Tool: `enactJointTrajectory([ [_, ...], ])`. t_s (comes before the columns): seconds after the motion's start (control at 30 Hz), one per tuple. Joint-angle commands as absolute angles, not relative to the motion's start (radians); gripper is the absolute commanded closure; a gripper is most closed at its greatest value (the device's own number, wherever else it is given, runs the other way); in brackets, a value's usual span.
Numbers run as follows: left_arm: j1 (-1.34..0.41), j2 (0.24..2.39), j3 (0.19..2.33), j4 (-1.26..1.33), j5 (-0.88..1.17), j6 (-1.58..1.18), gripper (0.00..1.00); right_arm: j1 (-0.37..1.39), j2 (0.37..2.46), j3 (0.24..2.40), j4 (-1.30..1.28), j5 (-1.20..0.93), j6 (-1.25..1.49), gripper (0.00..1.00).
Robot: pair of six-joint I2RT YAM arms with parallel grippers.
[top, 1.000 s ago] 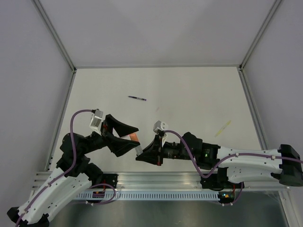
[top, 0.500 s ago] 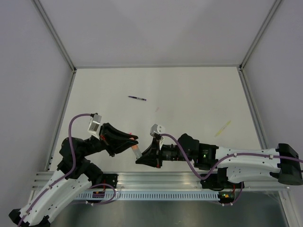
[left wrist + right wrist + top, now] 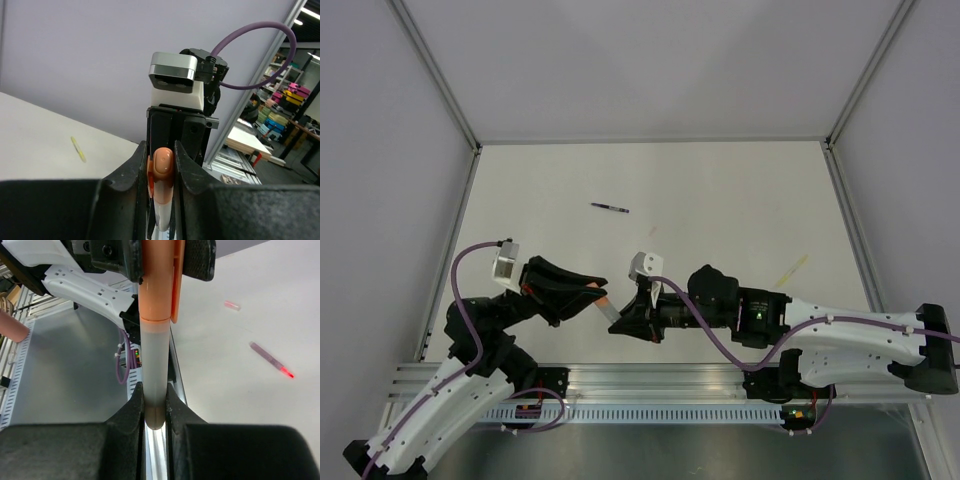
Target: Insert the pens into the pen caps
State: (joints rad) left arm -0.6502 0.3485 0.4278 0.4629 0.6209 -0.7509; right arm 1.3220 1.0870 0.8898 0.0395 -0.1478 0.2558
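A pen with a pale grey-white barrel (image 3: 152,365) is held between my two grippers, high over the table's front part. An orange pen cap (image 3: 162,165) sits on its end, and the join between cap and barrel shows in the right wrist view. My left gripper (image 3: 161,150) is shut on the pen cap (image 3: 603,297). My right gripper (image 3: 153,390) is shut on the barrel's other end (image 3: 613,312). A dark purple pen (image 3: 610,208) lies farther back on the table. A pale yellow pen (image 3: 791,271) lies at the right.
A small pink piece (image 3: 653,231) lies on the table behind the grippers. The metal rail (image 3: 650,385) carrying the arm bases runs along the near edge. The enclosure's walls (image 3: 410,180) close in the table on the left, right and back.
My left gripper was open around the orange cap and has shut on it. Both grippers have risen a little with the pen.
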Motion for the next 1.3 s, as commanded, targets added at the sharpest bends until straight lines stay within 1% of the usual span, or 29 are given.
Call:
enactJointTrajectory([
  [0.0, -0.666, 0.388, 0.364, 0.363, 0.752, -0.813, 0.98, 1.247, 1.098, 1.083, 0.244, -0.025, 0.181, 1.00],
  [0.27, -0.666, 0.445, 0.327, 0.356, 0.750, -0.750, 0.98, 1.109, 1.129, 1.196, 0.172, -0.127, 0.193, 1.00],
  [0.4, -0.666, 0.503, 0.305, 0.478, 0.785, -0.768, 0.98, 1.057, 1.154, 1.236, 0.152, -0.169, 0.181, 1.00],
  [0.43, -0.666, 0.512, 0.290, 0.504, 0.791, -0.775, 0.98, 1.043, 1.158, 1.239, 0.159, -0.219, 0.189, 1.00],
  [0.57, -0.667, 0.572, 0.270, 0.627, 0.822, -0.817, 0.98, 0.996, 1.178, 1.264, 0.178, -0.278, 0.218, 1.00],
  [0.73, -0.667, 0.589, 0.261, 0.683, 0.848, -0.825, 0.98, 0.956, 1.200, 1.279, 0.198, -0.334, 0.230, 1.00],
  [0.9, -0.667, 0.607, 0.229, 0.819, 0.890, -0.877, 0.98, 0.882, 1.227, 1.284, 0.284, -0.443, 0.308, 1.00],
  [1.1, -0.667, 0.597, 0.242, 0.770, 0.891, -0.859, 0.98, 0.854, 1.259, 1.322, 0.322, -0.520, 0.350, 1.00],
  [1.27, -0.667, 0.609, 0.239, 0.781, 0.893, -0.851, 0.98, 0.848, 1.298, 1.364, 0.345, -0.569, 0.380, 1.00],
])
